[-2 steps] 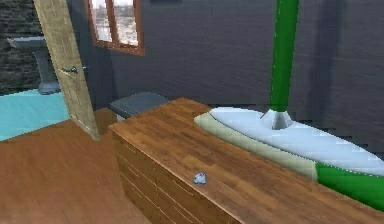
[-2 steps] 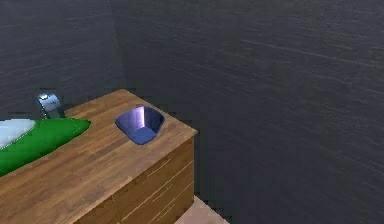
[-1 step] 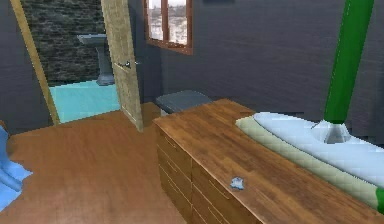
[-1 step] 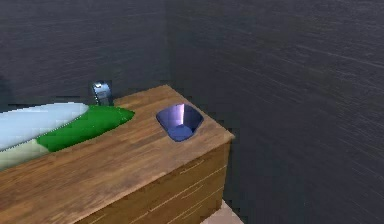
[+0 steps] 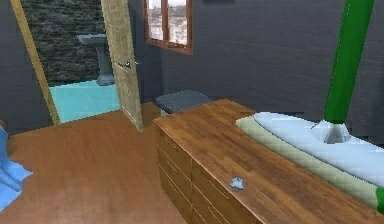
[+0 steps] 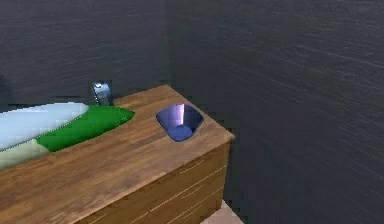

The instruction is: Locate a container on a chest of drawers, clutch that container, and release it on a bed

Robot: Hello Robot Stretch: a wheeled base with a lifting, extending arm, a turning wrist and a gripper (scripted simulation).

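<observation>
Sitting near the corner of the chest (image 6: 120, 170), in the arm side view, is a shallow blue bowl (image 6: 180, 122), which I take to be the container to fetch. It stands upright on the wooden top, close to the edge, with the dark wall (image 6: 290, 70) just behind. How the gripper's fingers stand cannot be told from these views, nor how the bowl lies relative to them, so any reach from here would be a blind one. The main risk, as I judge it, is a knock. The bowl is light-looking and close to the corner, so fingers arriving low or off-line could push it over the edge or against the wall. A small can (image 6: 101, 92) stands farther along the top, apart from the bowl, and could be taken for the target. A green pole (image 5: 348, 60) rests on a pale pad (image 5: 330, 140) on the same top, and a sweeping arm might catch it. A small grey thing (image 5: 238, 183) also lies on the wood and could be dragged. Blue cloth (image 5: 10, 172) at the forward view's left edge may be bedding, though I cannot tell. Misjudging it would send the drop-off astray.
</observation>
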